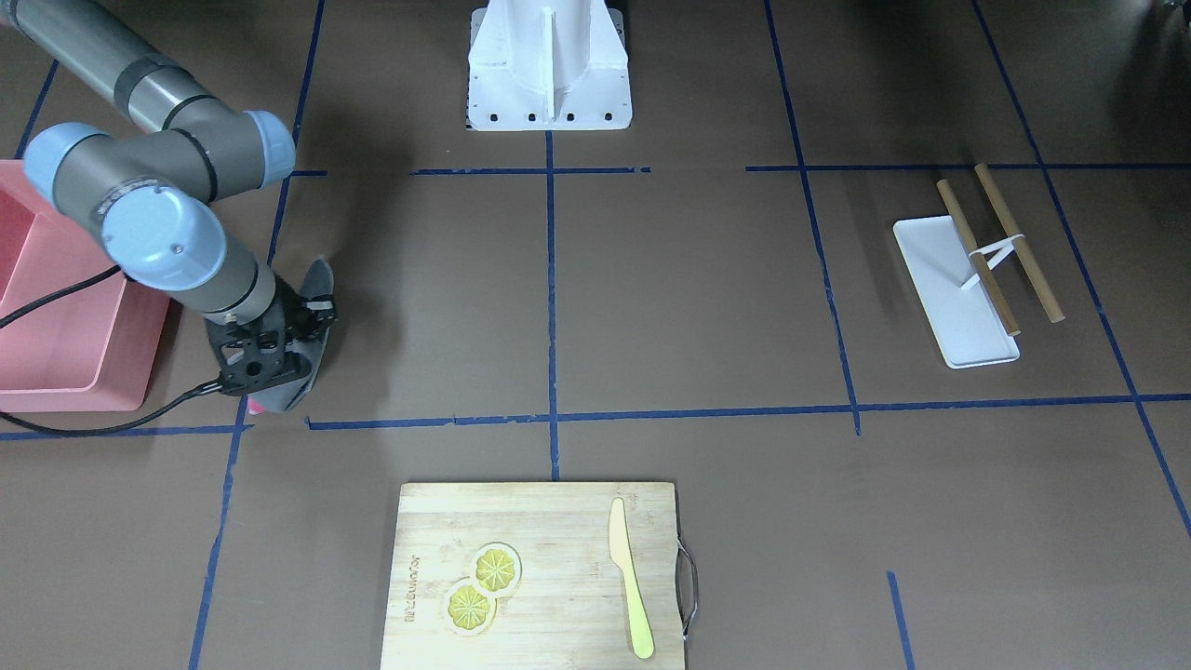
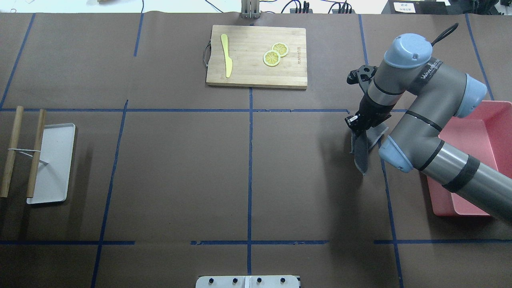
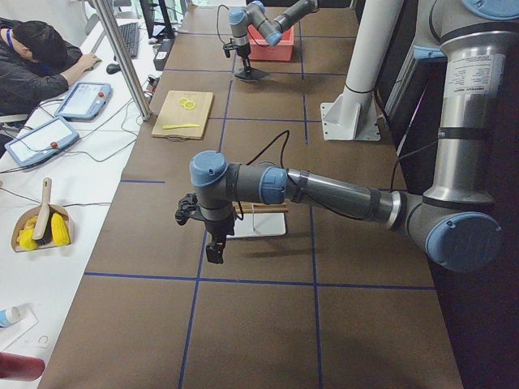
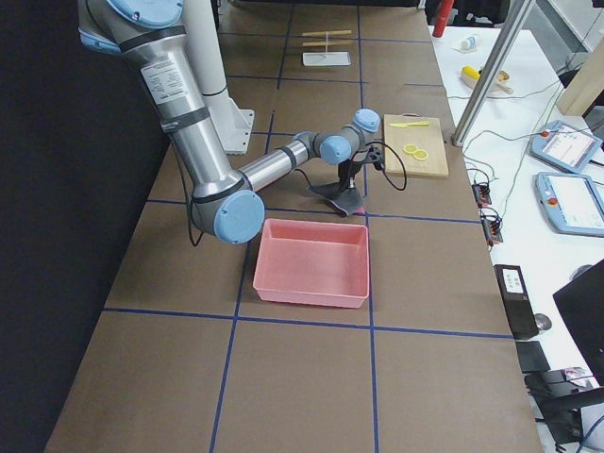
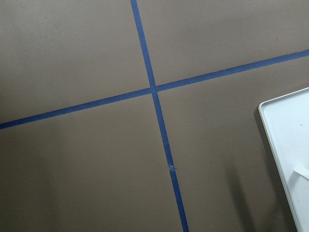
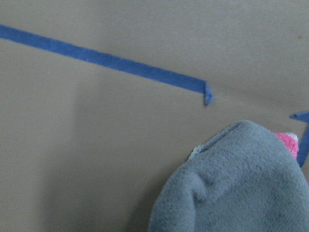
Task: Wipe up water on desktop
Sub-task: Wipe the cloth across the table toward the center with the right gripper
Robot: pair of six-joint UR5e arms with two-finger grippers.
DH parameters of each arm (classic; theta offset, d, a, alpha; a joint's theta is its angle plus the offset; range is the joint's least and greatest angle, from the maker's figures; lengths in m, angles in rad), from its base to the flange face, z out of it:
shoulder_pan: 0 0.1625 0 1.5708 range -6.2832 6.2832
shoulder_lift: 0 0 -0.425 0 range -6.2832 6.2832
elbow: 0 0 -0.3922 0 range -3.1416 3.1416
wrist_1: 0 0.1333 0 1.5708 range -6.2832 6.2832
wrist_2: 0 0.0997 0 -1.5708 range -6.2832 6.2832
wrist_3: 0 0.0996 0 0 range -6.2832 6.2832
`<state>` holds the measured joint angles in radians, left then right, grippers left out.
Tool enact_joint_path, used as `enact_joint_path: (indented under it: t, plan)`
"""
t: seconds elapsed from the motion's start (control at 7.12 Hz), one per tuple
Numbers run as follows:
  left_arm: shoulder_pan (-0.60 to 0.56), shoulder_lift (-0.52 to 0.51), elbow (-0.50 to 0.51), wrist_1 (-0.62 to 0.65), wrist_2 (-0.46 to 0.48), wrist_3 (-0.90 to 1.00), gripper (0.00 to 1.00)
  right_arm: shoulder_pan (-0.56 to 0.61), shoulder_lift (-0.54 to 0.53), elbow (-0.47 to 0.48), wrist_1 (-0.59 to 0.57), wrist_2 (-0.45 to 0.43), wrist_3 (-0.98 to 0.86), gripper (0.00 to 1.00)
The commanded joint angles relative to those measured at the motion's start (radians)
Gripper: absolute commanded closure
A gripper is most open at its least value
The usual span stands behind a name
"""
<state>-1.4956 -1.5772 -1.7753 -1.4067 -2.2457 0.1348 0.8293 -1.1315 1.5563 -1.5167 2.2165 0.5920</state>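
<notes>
The right pincer (image 2: pixel 361 123) held a grey cloth (image 2: pixel 363 154) tight. The cloth hung down to the table (image 2: pixel 180 168) just under it. The left pincer (image 3: pixel 215 251) was far away and empty, and I could not tell if it was open or shut.

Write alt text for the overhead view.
The right gripper holds a grey cloth over the brown desktop, beside a pink bin. A cutting board with lemon slices and a yellow knife sits at the far edge; a white tray lies far left.
</notes>
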Motion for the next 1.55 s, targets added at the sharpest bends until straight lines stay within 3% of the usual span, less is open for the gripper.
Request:
enact_joint_path:
  t: [0.0,0.28,0.7,0.84,0.98,1.41]
  plan:
    - [0.000,0.000,0.008,-0.002,0.002,0.000,0.00,-0.030,0.013,-0.001,0.001,0.005,0.029,0.96]
    - [0.000,-0.001,0.010,-0.002,0.002,0.002,0.00,-0.122,0.076,0.005,0.016,0.003,0.183,0.96]
    - [0.000,-0.004,0.019,-0.002,0.002,0.006,0.00,-0.260,0.084,0.022,0.234,-0.007,0.447,0.96]
    - [-0.002,-0.006,0.019,-0.003,0.002,0.006,0.00,-0.280,0.085,0.033,0.259,-0.009,0.489,0.96]
    - [-0.002,-0.006,0.019,-0.003,0.003,0.006,0.00,-0.280,0.069,0.106,0.259,-0.017,0.494,0.96]
    - [-0.002,-0.007,0.019,-0.002,0.002,0.005,0.00,-0.224,0.012,0.333,0.250,-0.165,0.494,0.95]
